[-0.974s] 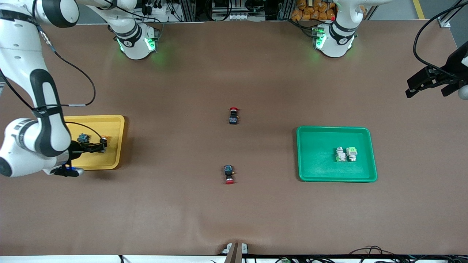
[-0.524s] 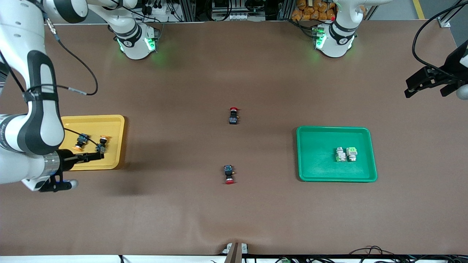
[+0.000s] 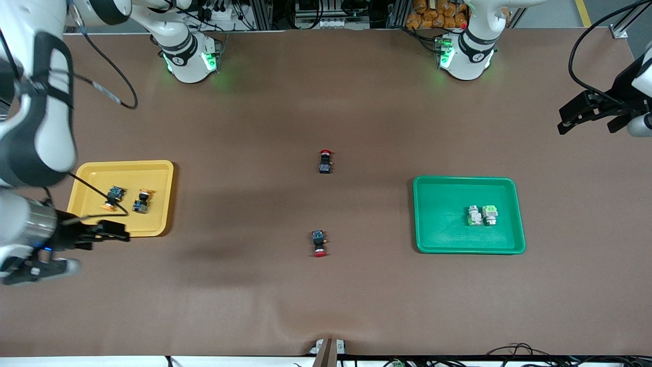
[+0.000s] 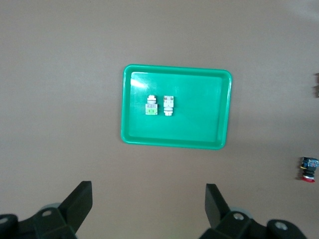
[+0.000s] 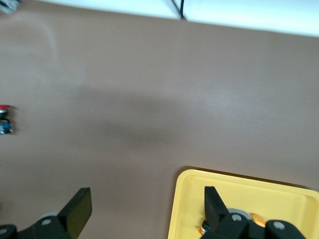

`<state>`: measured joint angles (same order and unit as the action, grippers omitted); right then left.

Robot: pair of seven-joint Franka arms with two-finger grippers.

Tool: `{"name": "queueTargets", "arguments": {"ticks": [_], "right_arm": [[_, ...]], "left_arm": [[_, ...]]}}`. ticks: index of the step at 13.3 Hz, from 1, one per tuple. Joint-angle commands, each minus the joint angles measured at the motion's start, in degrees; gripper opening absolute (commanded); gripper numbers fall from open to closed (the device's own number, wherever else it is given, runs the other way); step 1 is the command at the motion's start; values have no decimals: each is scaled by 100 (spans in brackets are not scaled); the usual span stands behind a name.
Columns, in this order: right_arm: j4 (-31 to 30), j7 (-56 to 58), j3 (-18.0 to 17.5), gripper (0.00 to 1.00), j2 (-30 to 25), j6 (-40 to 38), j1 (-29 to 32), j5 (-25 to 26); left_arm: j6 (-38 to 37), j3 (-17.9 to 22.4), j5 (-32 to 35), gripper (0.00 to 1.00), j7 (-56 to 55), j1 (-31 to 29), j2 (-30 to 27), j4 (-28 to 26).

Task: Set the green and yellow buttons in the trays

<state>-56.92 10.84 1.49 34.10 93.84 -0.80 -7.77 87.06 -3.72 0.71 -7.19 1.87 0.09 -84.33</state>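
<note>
Brown matting covered the bench (image 3: pixel 326 306) from edge to edge. Nearest the front camera among the loose things, a red-capped switch (image 3: pixel 319 242) lay on the bare matting near the middle of the bench. Toward the right arm's end, the right claw (image 3: pixel 114 233) was held over the yellow tray's near rim, its fingers spread apart with nothing between them. The yellow tray (image 3: pixel 158 176) carried two yellow buttons: one (image 3: pixel 142 200) and the other (image 3: pixel 112 197) lay just beside each other, apart from the claw. Toward the left arm's end, the green tray (image 3: pixel 438 224) held two green buttons, one (image 3: pixel 474 215) and its neighbour (image 3: pixel 490 214) side by side and almost touching. A second red-capped switch (image 3: pixel 325 161) lay farther from the front camera than the first, well apart from both trays. The left claw (image 3: pixel 575 117) was held up over the bare matting at the left arm's end of the bench, well clear of the green tray, with its fingers (image 4: pixel 79 201) wide apart and nothing gripped.
</note>
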Motion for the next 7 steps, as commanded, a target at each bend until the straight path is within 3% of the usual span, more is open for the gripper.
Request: {"name": "queueTargets", "arguments": {"ticks": [1,7], "right_arm": [[-127,50,44,100,-638,-225,63,21],[-363,-380,237,100,-1879,-1957,-43,82]], "left_arm": [[-58,-102,-88,100,-116,-38,-254,-285],[241,-137,-97,100,-98,-38,-589,-848]]}}
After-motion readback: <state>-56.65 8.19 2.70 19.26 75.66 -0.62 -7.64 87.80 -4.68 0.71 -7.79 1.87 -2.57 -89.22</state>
